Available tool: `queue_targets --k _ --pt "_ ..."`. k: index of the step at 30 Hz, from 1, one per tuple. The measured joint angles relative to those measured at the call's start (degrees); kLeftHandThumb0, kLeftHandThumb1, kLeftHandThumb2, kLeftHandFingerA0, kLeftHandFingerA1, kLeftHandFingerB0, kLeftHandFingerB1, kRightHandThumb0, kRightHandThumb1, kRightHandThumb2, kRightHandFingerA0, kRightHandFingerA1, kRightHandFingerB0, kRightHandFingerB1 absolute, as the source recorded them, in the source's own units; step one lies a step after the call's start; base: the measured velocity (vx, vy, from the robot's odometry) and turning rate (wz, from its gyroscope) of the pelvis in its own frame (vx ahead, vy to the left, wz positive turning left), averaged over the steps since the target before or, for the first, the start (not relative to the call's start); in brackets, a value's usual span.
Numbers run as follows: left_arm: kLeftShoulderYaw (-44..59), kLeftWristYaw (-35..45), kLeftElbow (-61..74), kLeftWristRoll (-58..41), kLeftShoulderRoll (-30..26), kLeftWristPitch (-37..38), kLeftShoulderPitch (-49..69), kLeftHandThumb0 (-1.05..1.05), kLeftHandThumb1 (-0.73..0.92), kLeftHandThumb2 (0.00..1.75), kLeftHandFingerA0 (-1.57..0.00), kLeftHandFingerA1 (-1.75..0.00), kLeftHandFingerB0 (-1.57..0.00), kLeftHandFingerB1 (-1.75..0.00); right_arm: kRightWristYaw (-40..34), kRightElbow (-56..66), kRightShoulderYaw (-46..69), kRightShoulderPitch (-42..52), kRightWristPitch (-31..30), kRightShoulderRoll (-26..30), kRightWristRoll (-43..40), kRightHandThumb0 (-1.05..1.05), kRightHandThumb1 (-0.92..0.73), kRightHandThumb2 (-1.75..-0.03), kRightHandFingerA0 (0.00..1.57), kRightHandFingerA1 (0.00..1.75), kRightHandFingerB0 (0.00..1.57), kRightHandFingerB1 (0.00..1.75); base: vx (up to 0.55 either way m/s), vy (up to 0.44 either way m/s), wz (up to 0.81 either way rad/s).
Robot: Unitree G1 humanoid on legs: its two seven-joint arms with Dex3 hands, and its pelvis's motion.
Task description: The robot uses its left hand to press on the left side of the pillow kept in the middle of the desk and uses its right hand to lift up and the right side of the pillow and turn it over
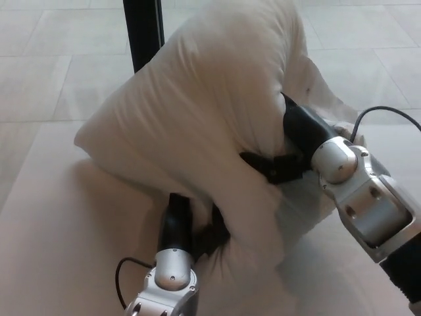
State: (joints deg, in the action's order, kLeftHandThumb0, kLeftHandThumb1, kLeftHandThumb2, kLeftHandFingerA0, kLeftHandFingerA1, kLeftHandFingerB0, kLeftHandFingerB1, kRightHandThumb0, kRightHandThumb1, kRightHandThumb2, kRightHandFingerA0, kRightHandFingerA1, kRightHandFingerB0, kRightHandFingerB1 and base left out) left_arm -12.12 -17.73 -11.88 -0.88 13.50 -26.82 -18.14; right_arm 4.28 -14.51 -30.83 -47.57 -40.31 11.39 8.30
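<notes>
Rearing up off the pale desk point(59, 250), the white pillow point(197, 112) stood folded and bulging, its bulk filling the middle of the view and leaning toward twelve o'clock. At its six o'clock edge the left hand point(197, 227) was dug into the fabric, black fingers point(214, 230) pressed against the lower fold; whether they clasped cloth could not be told. At three o'clock the right hand point(279, 164) reached in under the raised side, fingers point(263, 164) buried in the pillow's crease and apparently pinching it. A black post point(143, 33) stood behind at eleven o'clock, on the tiled floor point(52, 66).
</notes>
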Motion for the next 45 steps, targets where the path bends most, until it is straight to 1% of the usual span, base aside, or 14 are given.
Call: queue_targets --k 7,8,10,14,18,19,21,22,26,27,32,37,39,45 --pt "0.0 -0.2 -1.3 0.0 -0.1 2.2 0.1 -1.05 0.56 0.98 -0.27 -0.78 0.00 0.00 0.0 -1.3 -2.8 -1.3 -0.1 0.0 3.1 -0.74 -0.42 -0.54 0.32 0.84 0.46 0.60 0.00 0.000 0.00" --pt "0.0 -0.2 -1.4 0.0 -0.1 2.3 0.2 -0.90 0.63 0.59 -0.19 -0.83 0.00 0.00 0.0 -1.4 -3.0 -1.4 -0.2 0.0 3.3 -0.80 -0.32 -0.78 0.46 0.92 0.43 0.62 0.00 0.000 0.00" --pt "0.0 -0.3 -1.7 0.0 -0.1 2.9 0.3 -1.05 0.55 0.97 -0.22 -0.74 0.00 0.00 0.0 -1.7 -3.7 -1.6 -0.3 0.0 4.0 -0.66 -0.29 -0.74 0.48 0.92 0.41 0.63 0.00 0.000 0.00" --pt "-0.2 -0.3 -2.4 0.0 -0.2 3.8 0.6 -1.05 0.54 1.01 -0.56 -1.25 0.00 -0.02 0.0 -1.7 -4.5 -1.4 -0.3 -0.1 5.1 -0.64 -0.41 -0.57 0.72 1.63 0.39 0.57 0.00 0.000 0.00" --pt "-0.8 -0.3 -2.4 0.0 -0.4 4.4 1.0 -0.91 0.62 0.60 -0.37 -1.22 0.00 0.00 -0.1 -0.6 -4.2 0.0 -0.3 -0.3 5.5 -0.66 -0.43 -0.58 0.67 1.60 0.35 0.55 0.00 0.000 0.00" --pt "-1.0 -0.3 -2.3 0.0 -0.5 4.4 1.1 -0.89 0.50 0.98 -0.65 -1.13 0.00 -0.09 -0.1 -0.3 -3.8 0.2 -0.3 -0.3 5.6 -0.67 -0.47 -0.56 0.41 1.21 0.35 0.54 0.00 0.000 0.00" --pt "-1.8 -0.3 -1.9 0.2 -0.7 4.5 1.5 -1.05 0.67 1.08 0.00 -0.28 0.00 0.00 -0.1 0.7 -2.6 0.6 -0.3 -0.3 5.6 -0.60 -0.45 -0.55 0.46 1.34 0.35 0.54 0.00 0.000 0.00" --pt "-2.0 -0.4 -1.7 0.3 -0.8 4.6 1.6 -0.59 0.68 0.86 -0.13 -0.60 0.00 0.00 -0.1 0.9 -2.1 0.8 -0.4 -0.3 5.6 -0.68 -0.47 -0.55 0.39 0.81 0.30 0.43 0.00 0.000 0.00" --pt "-5.5 -0.4 -0.7 1.3 -2.6 5.3 2.0 -0.59 0.68 0.86 -0.13 -0.60 0.00 0.00 -0.1 4.0 4.2 2.5 -0.9 -0.3 4.7 -0.68 -0.47 -0.55 0.39 0.81 0.30 0.43 0.00 0.000 0.00" --pt "-6.2 -0.4 -0.5 1.6 -2.8 5.4 2.1 -0.75 0.66 0.59 -0.18 -0.55 0.00 0.00 -0.1 4.5 5.2 3.1 -1.0 -0.5 4.6 -0.65 -0.40 -0.85 0.86 1.25 0.24 0.45 0.00 0.000 0.00" --pt "-3.4 1.5 2.2 -0.2 -4.9 6.0 4.0 -0.78 0.52 0.83 -0.13 -0.51 0.00 0.00 0.9 7.0 15.8 4.6 -1.2 1.0 1.8 -0.65 -0.53 -0.57 0.49 0.47 0.33 0.32 0.00 0.000 0.00" --pt "-0.2 5.7 5.4 -3.0 -8.2 6.3 6.3 -0.89 0.52 0.86 -0.26 -0.64 0.00 0.00 3.8 8.4 25.2 8.2 -1.3 3.6 -1.9 -0.61 -0.53 -0.57 0.79 1.35 0.37 0.33 0.00 0.000 0.00" --pt "0.9 7.6 6.7 -4.1 -10.1 6.4 7.3 -0.75 0.55 0.85 -0.17 -0.56 0.00 0.00 5.0 8.6 27.9 10.3 -1.3 5.3 -2.8 -0.66 -0.42 -0.81 0.54 0.62 0.31 0.45 0.00 0.000 0.00" --pt "4.8 13.1 10.1 -6.8 -16.8 6.4 10.6 -0.76 0.49 0.81 -0.18 -0.60 0.00 0.00 9.1 8.9 35.6 18.1 -1.2 9.5 -6.2 -0.67 -0.53 -0.57 0.55 0.50 0.34 0.32 0.00 0.000 0.00"
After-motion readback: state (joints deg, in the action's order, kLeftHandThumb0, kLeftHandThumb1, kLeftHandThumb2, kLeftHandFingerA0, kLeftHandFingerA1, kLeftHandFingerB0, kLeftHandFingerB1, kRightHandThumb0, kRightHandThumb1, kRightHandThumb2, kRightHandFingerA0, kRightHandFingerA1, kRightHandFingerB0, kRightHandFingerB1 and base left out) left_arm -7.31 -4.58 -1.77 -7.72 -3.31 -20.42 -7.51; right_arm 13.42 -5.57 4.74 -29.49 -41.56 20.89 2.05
